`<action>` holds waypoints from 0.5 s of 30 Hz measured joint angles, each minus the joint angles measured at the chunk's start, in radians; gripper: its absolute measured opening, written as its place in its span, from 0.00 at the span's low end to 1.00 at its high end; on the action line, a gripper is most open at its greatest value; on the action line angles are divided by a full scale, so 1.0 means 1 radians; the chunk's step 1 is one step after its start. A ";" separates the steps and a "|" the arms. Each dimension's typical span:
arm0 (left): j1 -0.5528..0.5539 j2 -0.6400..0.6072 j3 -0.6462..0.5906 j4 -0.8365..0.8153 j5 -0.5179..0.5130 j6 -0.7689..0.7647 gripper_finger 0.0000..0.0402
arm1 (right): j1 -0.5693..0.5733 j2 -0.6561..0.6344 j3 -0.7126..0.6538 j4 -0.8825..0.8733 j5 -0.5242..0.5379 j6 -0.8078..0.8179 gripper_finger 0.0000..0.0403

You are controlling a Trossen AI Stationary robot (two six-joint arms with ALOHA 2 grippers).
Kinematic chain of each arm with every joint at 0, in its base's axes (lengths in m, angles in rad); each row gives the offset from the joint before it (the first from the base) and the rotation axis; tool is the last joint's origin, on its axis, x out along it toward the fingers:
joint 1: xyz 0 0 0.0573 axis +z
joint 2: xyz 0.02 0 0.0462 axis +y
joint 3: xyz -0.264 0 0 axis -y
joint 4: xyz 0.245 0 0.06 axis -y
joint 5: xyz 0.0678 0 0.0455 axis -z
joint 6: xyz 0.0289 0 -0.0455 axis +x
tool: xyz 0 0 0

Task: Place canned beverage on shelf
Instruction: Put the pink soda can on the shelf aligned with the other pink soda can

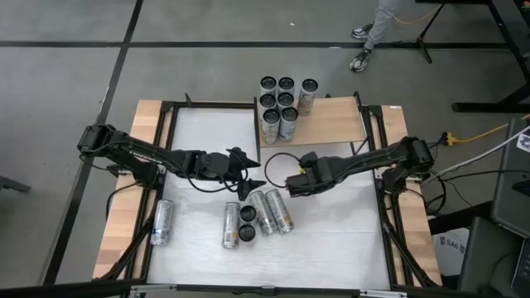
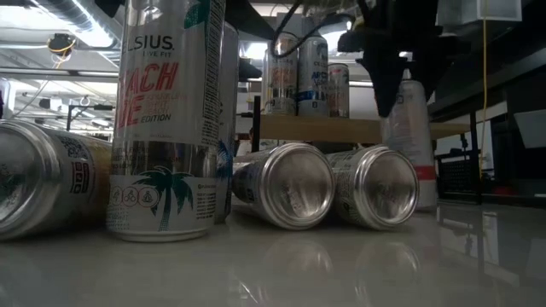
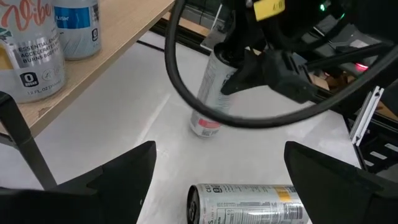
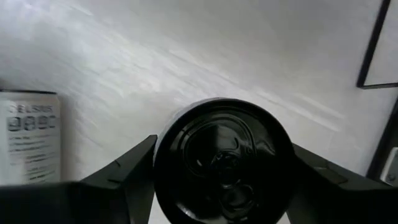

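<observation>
Right gripper just in front of shelf, fingers pinching upright can near its top; can bottom rests on white tabletop, white body with red band low down. Left gripper near shelf's front left corner, facing right gripper, fingers spread, nothing between them. Seven cans stand clustered at shelf's left end. Lying cans on tabletop in front of shelf; one more far left of it.

Upright can on white tabletop, near pale shelf.
</observation>
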 joint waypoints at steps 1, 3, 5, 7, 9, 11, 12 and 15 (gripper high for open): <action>0.000 0.000 0.000 0.000 0.000 0.000 0.87 | 0.000 0.003 0.000 0.000 -0.004 0.000 0.64; 0.000 0.000 0.000 0.000 0.000 0.000 0.87 | 0.000 0.005 0.000 0.006 -0.010 0.000 0.64; 0.000 0.000 0.000 0.000 0.000 0.000 0.87 | 0.000 0.005 0.000 0.016 -0.009 0.000 0.64; 0.000 0.000 0.000 0.000 0.000 0.000 0.87 | 0.000 0.005 0.000 0.016 -0.016 0.000 0.64; 0.000 0.000 0.000 0.000 0.000 0.000 0.87 | 0.000 0.005 0.000 0.014 -0.016 0.000 0.64; 0.000 0.000 0.000 0.000 0.000 0.000 0.87 | 0.000 0.005 0.000 0.014 -0.016 0.000 0.64; 0.000 0.000 0.000 0.000 0.000 0.000 0.87 | 0.000 0.005 0.000 0.015 -0.017 0.000 0.64; 0.000 0.000 0.000 0.000 0.000 0.000 0.87 | 0.000 0.005 0.000 0.014 -0.017 -0.001 0.64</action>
